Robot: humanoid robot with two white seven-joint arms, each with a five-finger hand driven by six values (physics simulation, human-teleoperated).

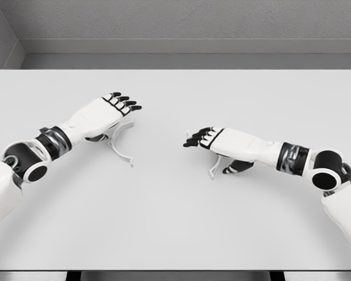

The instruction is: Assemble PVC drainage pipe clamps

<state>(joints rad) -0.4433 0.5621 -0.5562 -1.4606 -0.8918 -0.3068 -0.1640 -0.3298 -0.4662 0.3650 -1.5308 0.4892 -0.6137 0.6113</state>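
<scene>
- No brand, label or writing that I can read on anything here
- Nearest to me, my right forearm enters from the lower right edge, white shell with a black wrist band, and reaches leftward and a little up over the white table [175, 222]
- My right hand [213, 140] lies palm down, its black-tipped fingers [194, 139] stretched toward the table's middle and only slightly bent; my thumb sticks out below the palm, dark, pointing back toward me
- Under that hand sits a pale clamp piece [213, 168], a small curved part poking out below the palm; my hand covers its upper part, and I cannot tell whether my fingers press on it or only hover above it; nothing is visibly gripped
- My left forearm comes in from the lower left, angled up and to the right, with the same black wrist band
- Farther away, my left hand [108, 111] is palm down too, its fingers [124, 103] straight and close together, pointing up-right, loosely extended and closed around nothing
- A second clamp half [121, 146], a thin white arc, lies on the table just under and beside my left palm, curving out toward me; contact with my hand is hidden
- The two pieces lie well apart, with bare table between them
- Beyond the far table edge stands a grey wall [181, 20]
</scene>
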